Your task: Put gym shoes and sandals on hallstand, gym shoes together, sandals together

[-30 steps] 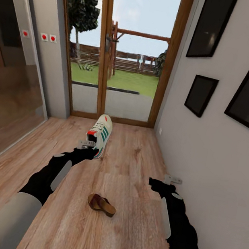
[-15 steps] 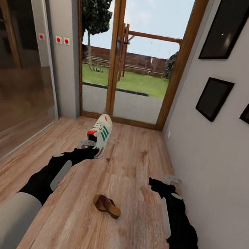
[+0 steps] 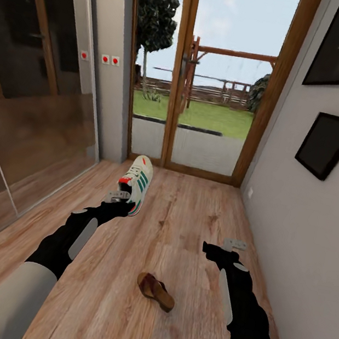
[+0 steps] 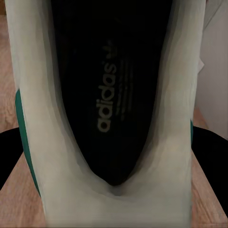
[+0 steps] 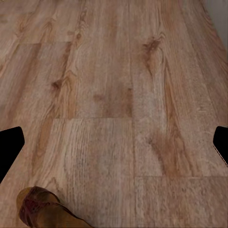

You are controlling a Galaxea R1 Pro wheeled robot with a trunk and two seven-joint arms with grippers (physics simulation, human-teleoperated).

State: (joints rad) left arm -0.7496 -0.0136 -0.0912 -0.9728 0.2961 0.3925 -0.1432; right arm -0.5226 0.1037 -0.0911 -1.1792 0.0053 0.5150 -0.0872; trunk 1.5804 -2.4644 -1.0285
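Meanwhile left gripper (image 3: 122, 197) is pinching one sneaker (image 3: 136, 183), right gripper (image 3: 234, 244) is hanging spread, sandal (image 3: 155, 291) is lying on floor (image 3: 196, 207), nothing racked.

Corridor floor (image 3: 194, 218): warm brown wood-grain planks with a faint satin sheen. Gym shoe (image 3: 136, 183): cream-white, matt upper, apparently leather or synthetic; dark, matt printed insole (image 4: 111, 109). Sandal (image 3: 155, 291): dark brown, leather-like with a slight gloss. Door frame (image 3: 178, 71): varnished wood around clear glass. Wardrobe doors (image 3: 29, 111): glossy, mirror-like.
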